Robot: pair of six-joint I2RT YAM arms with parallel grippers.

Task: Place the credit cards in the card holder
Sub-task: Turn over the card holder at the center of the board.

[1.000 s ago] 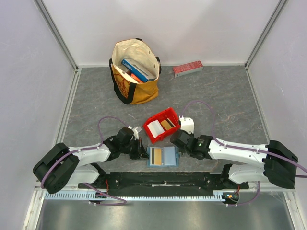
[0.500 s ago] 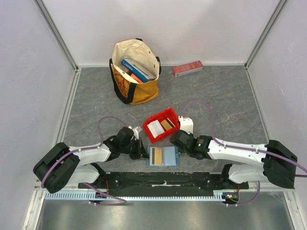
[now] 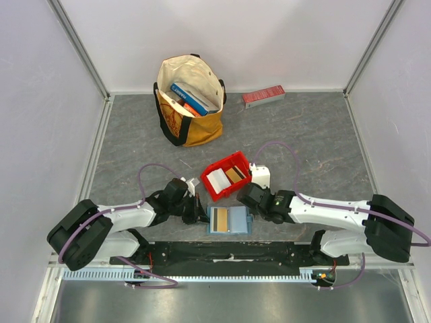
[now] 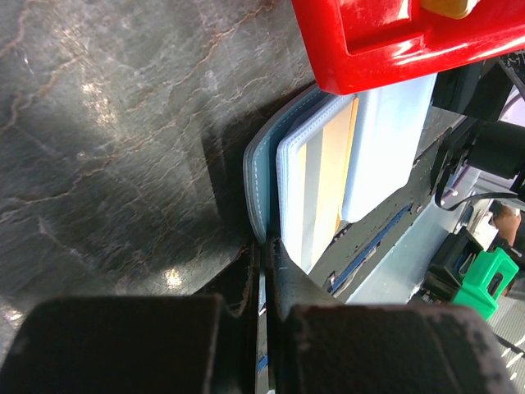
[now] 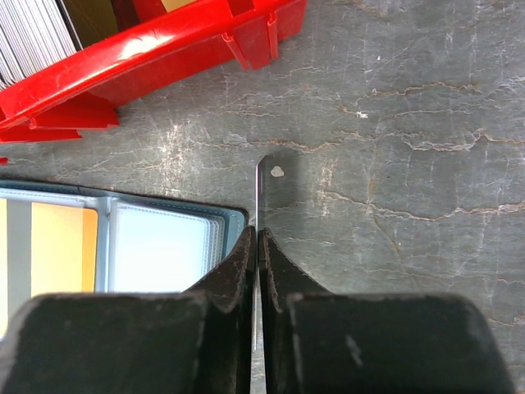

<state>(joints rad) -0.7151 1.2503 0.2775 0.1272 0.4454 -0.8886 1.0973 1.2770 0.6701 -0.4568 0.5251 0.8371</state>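
The teal card holder point(image 3: 237, 221) lies open near the front edge, with a tan credit card point(image 3: 218, 219) in its left side. My left gripper point(image 3: 201, 214) is shut on the holder's left cover edge point(image 4: 256, 197). At the holder's right corner, my right gripper point(image 3: 251, 203) is shut on a thin credit card point(image 5: 257, 193) that I see edge-on and upright between the jaws point(image 5: 258, 236). More credit cards, white point(image 3: 217, 179) and tan point(image 3: 234, 174), stand in the red bin point(image 3: 229, 192) just behind the holder.
A canvas tote bag point(image 3: 190, 101) with books stands at the back. A long red box point(image 3: 263, 96) lies by the rear wall. The red bin's wall point(image 5: 156, 57) is close above the right gripper, and its corner point(image 4: 394, 41) is close to the left one.
The right gripper has crept slightly left toward the holder's right edge. The left arm and the holder have stayed still.
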